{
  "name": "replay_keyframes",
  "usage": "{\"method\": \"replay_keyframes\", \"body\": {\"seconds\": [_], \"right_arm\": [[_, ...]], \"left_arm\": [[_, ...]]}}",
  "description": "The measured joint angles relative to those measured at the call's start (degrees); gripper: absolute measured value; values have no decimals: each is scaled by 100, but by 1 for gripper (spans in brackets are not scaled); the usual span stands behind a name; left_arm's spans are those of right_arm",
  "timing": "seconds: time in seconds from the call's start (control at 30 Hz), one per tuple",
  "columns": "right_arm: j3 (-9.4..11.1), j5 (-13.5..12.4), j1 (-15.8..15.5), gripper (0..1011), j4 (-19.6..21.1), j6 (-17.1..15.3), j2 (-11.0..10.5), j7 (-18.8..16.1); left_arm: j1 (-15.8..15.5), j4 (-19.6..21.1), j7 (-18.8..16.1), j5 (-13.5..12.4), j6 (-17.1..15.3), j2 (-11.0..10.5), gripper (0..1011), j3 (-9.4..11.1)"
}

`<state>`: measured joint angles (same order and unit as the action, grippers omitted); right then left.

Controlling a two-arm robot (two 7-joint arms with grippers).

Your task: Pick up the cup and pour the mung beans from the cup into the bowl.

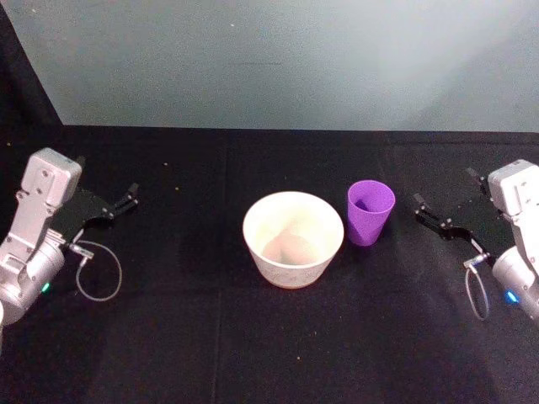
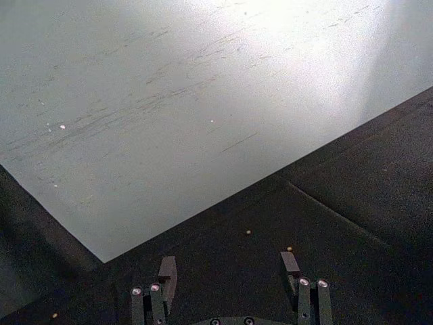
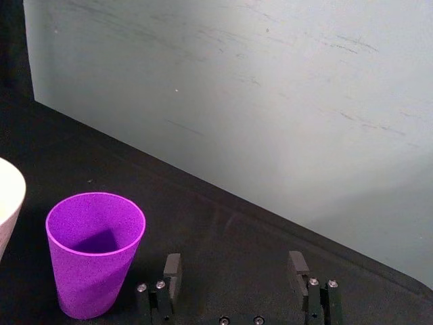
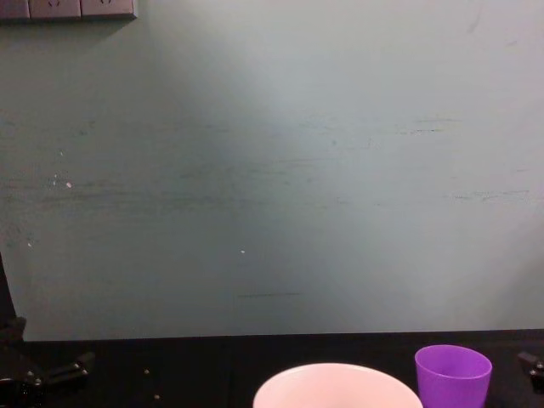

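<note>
**A:** Cup location, please?

**B:** The cup (image 1: 370, 212) stands upright on the black desk (image 1: 168, 337), just right of the bowl (image 1: 293, 238). The two are close but apart.

**A:** And the claws?

**B:** The right claw (image 3: 234, 267) is released, its fingers spread wide. It sits low over the desk, to the right of the cup and near it. The left claw (image 2: 229, 266) is spread too, well to the left of the bowl.

**A:** Any beans in the cup?

**B:** I cannot tell. The inner wall that shows is bare purple. A couple of loose grains (image 2: 247, 232) lie on the desk ahead of the left claw.
</note>
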<state>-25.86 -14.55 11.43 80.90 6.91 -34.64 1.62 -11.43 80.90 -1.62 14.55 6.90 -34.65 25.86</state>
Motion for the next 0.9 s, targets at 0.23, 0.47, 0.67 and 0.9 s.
{"method": "replay_keyframes", "body": {"seconds": [0.23,0.47,0.67,0.9], "right_arm": [[0,0,0,1003,0,0,0,0],[0,0,0,1003,0,0,0,0],[0,0,0,1003,0,0,0,0],[289,-185,-281,1003,367,159,-111,-154]], "left_arm": [[0,0,0,0,0,0,1000,0],[0,0,0,0,0,0,1000,0],[0,0,0,0,0,0,1000,0],[0,0,0,0,0,0,1000,0]]}}
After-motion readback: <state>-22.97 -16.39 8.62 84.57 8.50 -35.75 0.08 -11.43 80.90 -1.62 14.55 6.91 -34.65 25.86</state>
